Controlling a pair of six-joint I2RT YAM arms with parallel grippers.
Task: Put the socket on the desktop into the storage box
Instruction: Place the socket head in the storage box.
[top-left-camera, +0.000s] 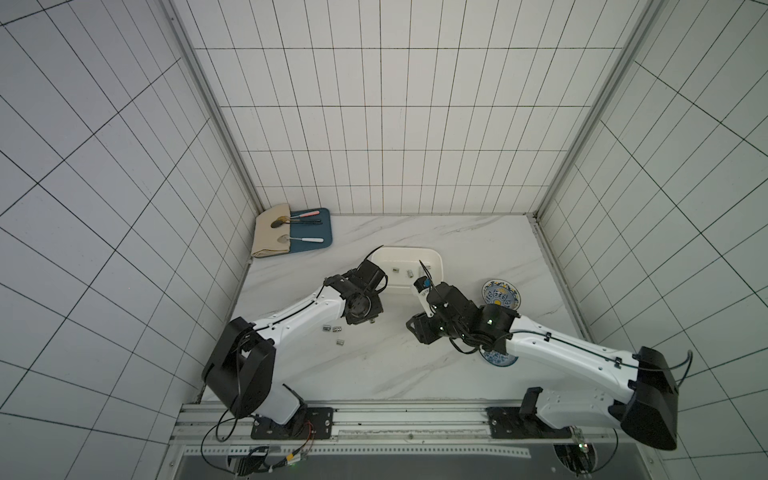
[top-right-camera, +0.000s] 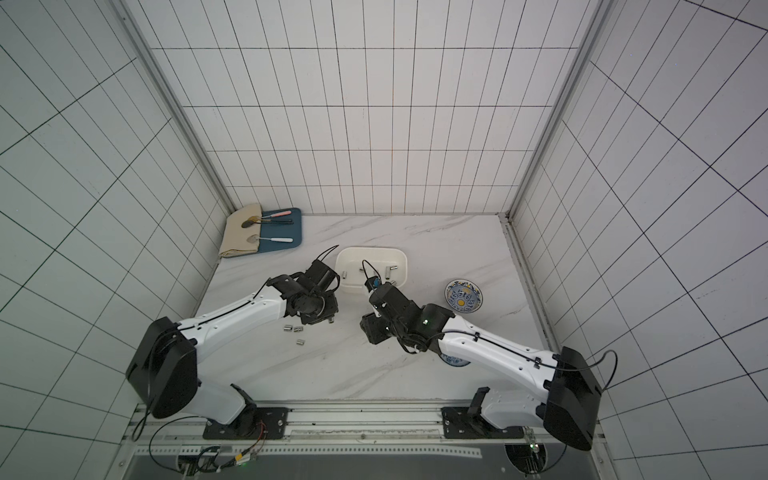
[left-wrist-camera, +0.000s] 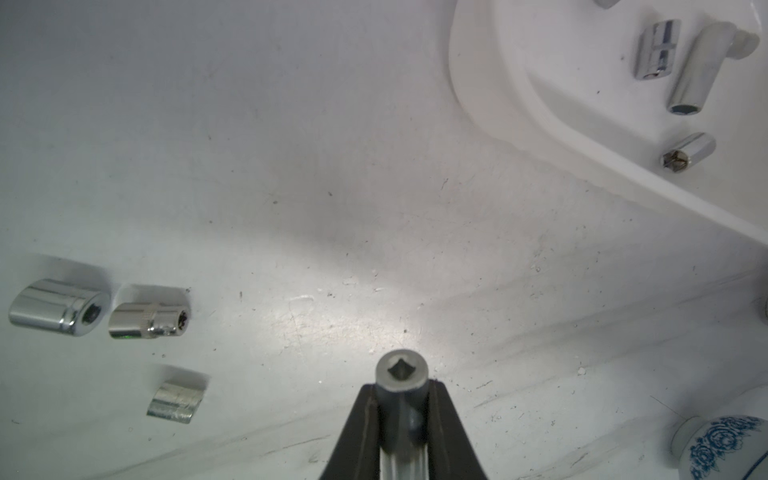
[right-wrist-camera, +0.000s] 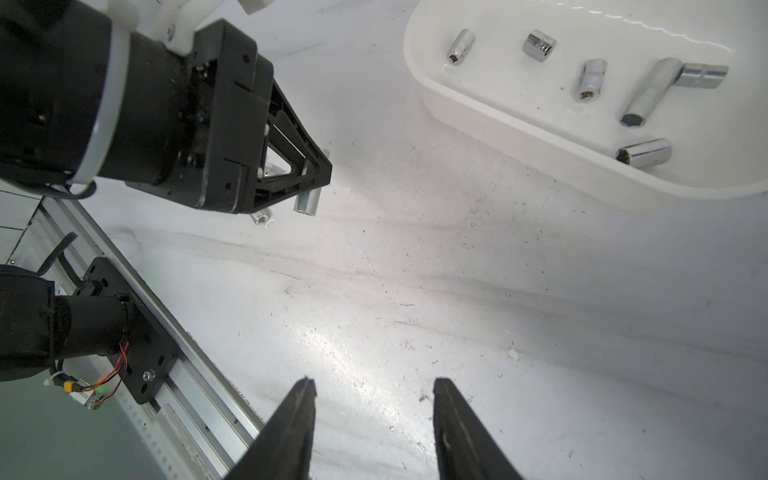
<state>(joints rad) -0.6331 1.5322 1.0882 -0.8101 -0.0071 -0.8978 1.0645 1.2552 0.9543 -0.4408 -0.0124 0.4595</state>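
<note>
The left gripper (left-wrist-camera: 402, 390) is clenched on a socket (left-wrist-camera: 401, 372), a small grey metal cylinder that stands out past the fingertips, with its square hole turned toward the left wrist camera. In the right wrist view this gripper hangs low over the desktop (right-wrist-camera: 415, 291) with the socket pointing down; whether its end touches the surface I cannot tell. The held socket is outside the storage box (top-left-camera: 405, 250), near the box's front corner on the left arm's side. Three more sockets (left-wrist-camera: 149, 314) lie on their sides on the desktop just beside the left gripper. Two of them are close together in a row and the third is a little apart, nearer to the robot's base; in both top views they show as small shiny pieces next to the left arm. Inside the storage box lie six sockets (right-wrist-camera: 589, 79), among them one long one, all resting on the floor of the box. The right gripper (right-wrist-camera: 372, 386) is released — its two dark jaws stand apart with nothing between them, above bare desktop near the front wall of the box. A blue-patterned bowl (top-left-camera: 500, 295) stands to the right of the box, apart from it, and a second bowl (top-left-camera: 498, 358) is mostly hidden under the right arm. In the far left corner lies a blue tray (top-left-camera: 320, 243) with a folded cloth (top-left-camera: 270, 241) and some utensils on it.
</note>
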